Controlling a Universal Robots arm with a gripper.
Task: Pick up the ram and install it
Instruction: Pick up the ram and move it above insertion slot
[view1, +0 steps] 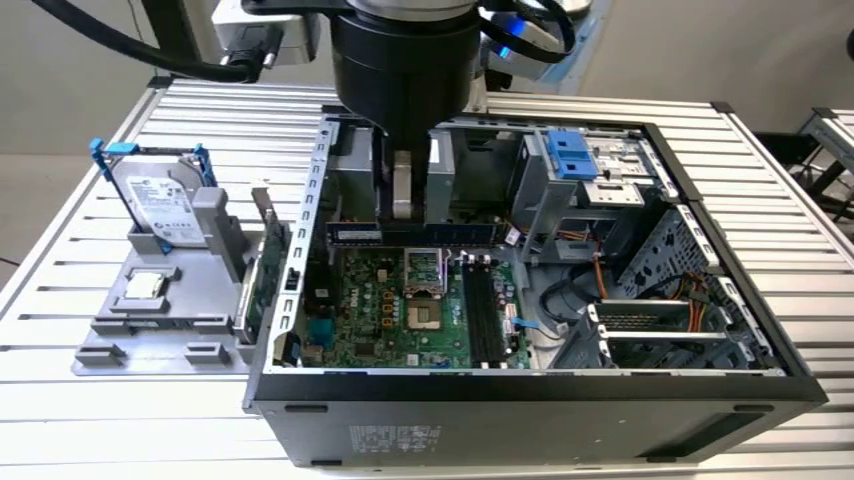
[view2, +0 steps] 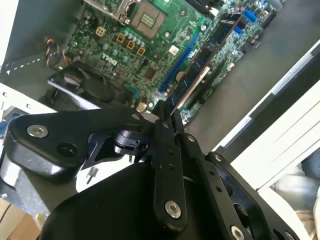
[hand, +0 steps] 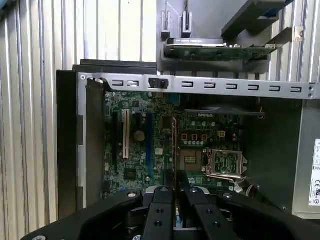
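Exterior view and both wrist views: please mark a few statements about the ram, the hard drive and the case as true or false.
1. The gripper is shut on the ram. True.
2. The ram sits in a slot. False: it hangs above the motherboard.
3. The hard drive lies inside the case. False: it stands in the grey holder outside the case, on the exterior view's left.
4. The case is open on its upper side. True.

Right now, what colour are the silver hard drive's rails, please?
Its plastic rails are blue, shown best in the exterior view.
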